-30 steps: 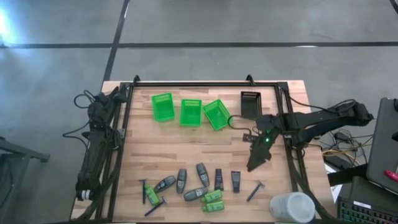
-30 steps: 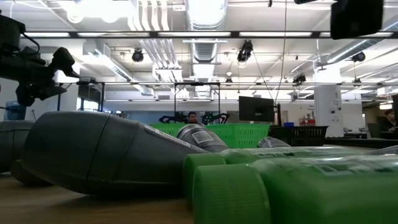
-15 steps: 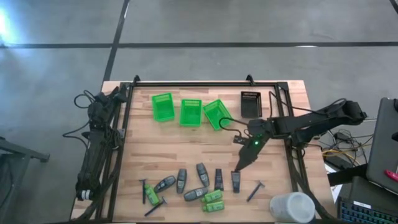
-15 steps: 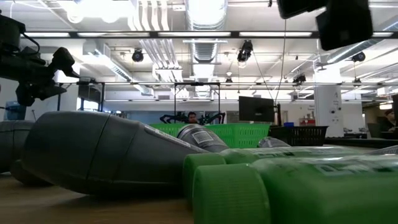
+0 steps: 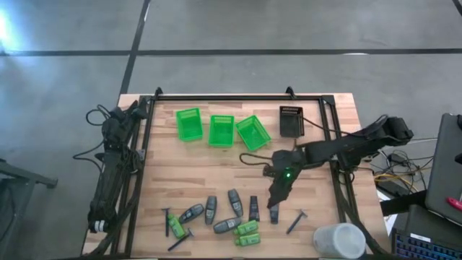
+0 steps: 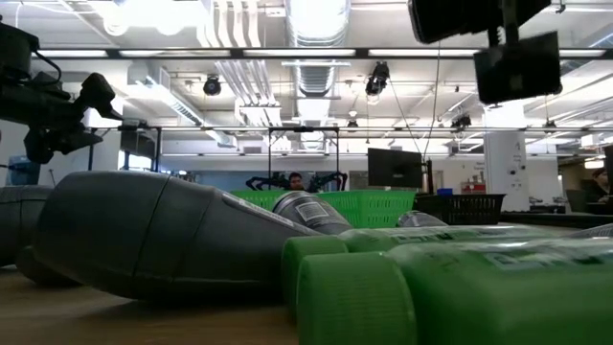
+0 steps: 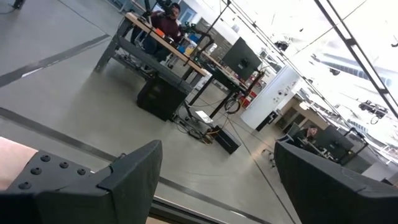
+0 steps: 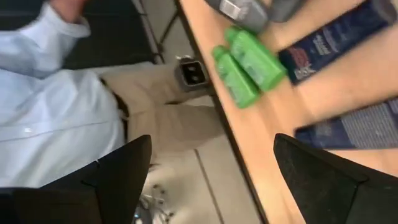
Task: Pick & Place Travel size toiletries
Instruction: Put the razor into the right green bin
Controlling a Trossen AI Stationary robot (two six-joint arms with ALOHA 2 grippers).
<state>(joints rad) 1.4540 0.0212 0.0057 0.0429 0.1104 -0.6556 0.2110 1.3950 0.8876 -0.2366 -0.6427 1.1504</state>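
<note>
High view: right gripper seemingly above tubes.

Wooden table, three green baskets, black tray, toiletries, white cylinder

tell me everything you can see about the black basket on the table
The black basket is a small dark rectangular bin, apparently plastic mesh with a slotted rim along its far edge. It sits upright on the wooden table at the far side, right of the three green baskets and apart from them. A thin cable runs just beside it. Nothing shows inside it from above, and neither hand touches it; the right hand is over the toiletries nearer the front edge.
</note>
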